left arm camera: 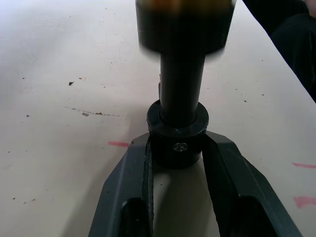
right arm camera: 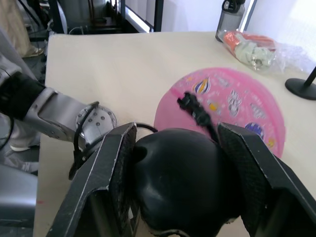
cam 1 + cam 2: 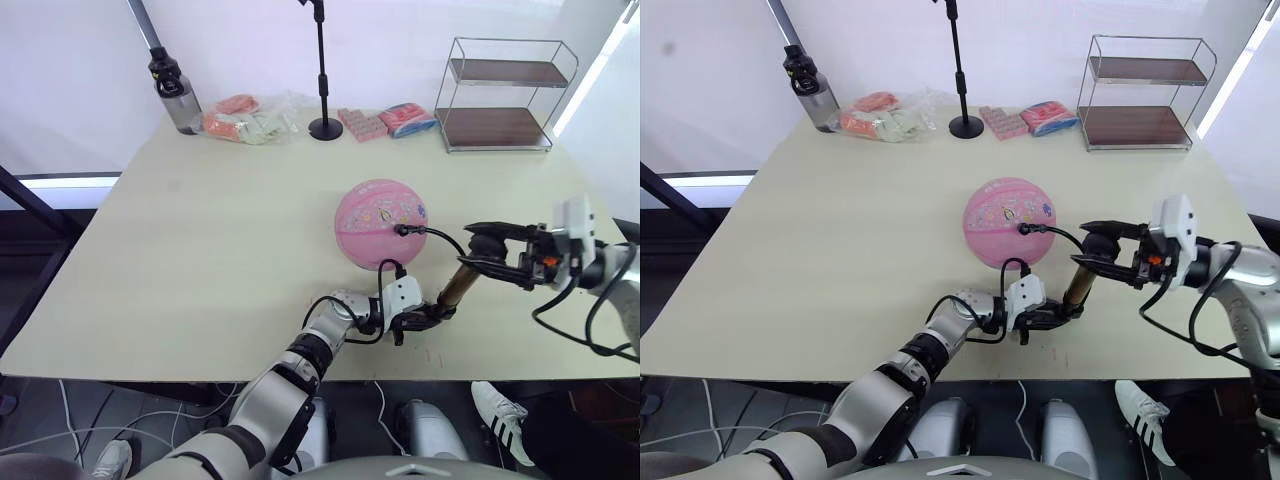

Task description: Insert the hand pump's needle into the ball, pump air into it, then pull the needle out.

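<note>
The ball [image 3: 381, 224] sits right of the tabletop's [image 3: 180, 260] centre, about midway front to back. The pump [image 3: 453, 288] leans between ball and near edge. The left gripper [image 3: 420, 317] pinches its lower black end; the right gripper [image 3: 478, 247] is clamped on the handle [image 2: 185, 185]. The hose [image 3: 432, 232] arcs to the ball; the needle itself is hidden.

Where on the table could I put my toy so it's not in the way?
The wide bare table left of the ball is free. It's crowded right of the ball, around the hand pump, and along the back by the bottle and wire shelf.
</note>
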You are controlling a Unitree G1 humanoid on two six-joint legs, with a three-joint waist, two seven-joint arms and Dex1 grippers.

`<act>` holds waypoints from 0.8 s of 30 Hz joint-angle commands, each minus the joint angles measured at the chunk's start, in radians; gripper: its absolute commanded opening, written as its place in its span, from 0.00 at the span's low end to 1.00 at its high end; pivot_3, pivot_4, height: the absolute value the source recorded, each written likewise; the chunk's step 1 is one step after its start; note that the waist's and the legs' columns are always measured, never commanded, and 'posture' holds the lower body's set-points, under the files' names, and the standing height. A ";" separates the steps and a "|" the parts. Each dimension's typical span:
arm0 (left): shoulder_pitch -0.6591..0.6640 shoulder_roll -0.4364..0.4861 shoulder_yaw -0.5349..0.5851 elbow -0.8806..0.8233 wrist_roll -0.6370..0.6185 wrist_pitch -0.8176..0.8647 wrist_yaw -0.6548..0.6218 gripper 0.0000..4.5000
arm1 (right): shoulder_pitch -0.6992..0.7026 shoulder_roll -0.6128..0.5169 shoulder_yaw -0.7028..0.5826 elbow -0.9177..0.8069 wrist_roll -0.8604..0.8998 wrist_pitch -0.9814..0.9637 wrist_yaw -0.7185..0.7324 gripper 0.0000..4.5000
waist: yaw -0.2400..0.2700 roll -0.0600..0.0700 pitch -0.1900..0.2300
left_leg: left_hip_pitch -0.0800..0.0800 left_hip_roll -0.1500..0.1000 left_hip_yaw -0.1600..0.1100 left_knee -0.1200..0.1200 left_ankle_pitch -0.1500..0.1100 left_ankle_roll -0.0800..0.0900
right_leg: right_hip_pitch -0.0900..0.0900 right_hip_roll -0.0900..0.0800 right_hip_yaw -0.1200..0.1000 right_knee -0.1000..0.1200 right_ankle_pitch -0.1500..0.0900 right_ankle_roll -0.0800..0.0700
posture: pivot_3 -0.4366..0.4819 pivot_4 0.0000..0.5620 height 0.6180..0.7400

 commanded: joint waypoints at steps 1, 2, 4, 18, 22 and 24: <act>0.043 0.020 -0.010 0.075 0.029 0.045 -0.004 0.22 | 0.057 0.019 0.070 0.087 -0.124 -0.059 -0.015 0.48 | 0.000 0.000 0.000 | 0.000 0.000 0.000 0.000 0.000 0.000 | 0.000 0.000 0.000 0.000 0.000 0.000 | 0.48 0.27 1.00; 0.043 0.020 -0.010 0.075 0.029 0.046 -0.004 0.22 | 0.061 0.026 0.074 0.084 -0.123 -0.064 -0.014 0.48 | 0.000 0.000 0.000 | 0.000 0.000 0.000 0.000 0.000 0.000 | 0.000 0.000 0.000 0.000 0.000 0.000 | 0.48 0.27 1.00; 0.042 0.020 -0.011 0.075 0.030 0.046 -0.004 0.22 | 0.059 0.031 0.071 0.065 -0.109 -0.061 -0.018 0.48 | 0.000 0.001 -0.001 | 0.000 0.000 0.000 0.000 0.000 0.000 | 0.000 0.000 0.000 0.000 0.000 0.000 | 0.48 0.27 1.00; 0.043 0.023 -0.011 0.072 0.022 0.054 -0.016 0.22 | -0.173 -0.172 -0.156 -0.078 0.200 0.246 0.037 0.48 | 0.005 0.012 0.010 | -0.006 -0.003 0.001 0.000 0.000 0.000 | -0.005 -0.003 0.000 0.000 0.000 -0.001 | 0.48 0.27 1.00; 0.044 0.022 -0.009 0.070 0.022 0.055 -0.016 0.22 | -0.278 -0.235 -0.228 -0.076 0.312 0.360 0.036 0.48 | 0.004 0.012 0.012 | -0.006 -0.002 0.001 0.000 0.000 0.000 | -0.005 -0.003 0.000 0.000 0.000 -0.001 | 0.48 0.27 1.00; 0.043 0.021 -0.008 0.070 0.022 0.056 -0.016 0.22 | -0.321 -0.258 -0.246 -0.066 0.342 0.401 0.034 0.48 | 0.004 0.014 0.013 | -0.006 -0.002 0.001 0.000 0.000 0.000 | -0.005 -0.003 0.000 0.000 0.000 0.000 | 0.48 0.27 1.00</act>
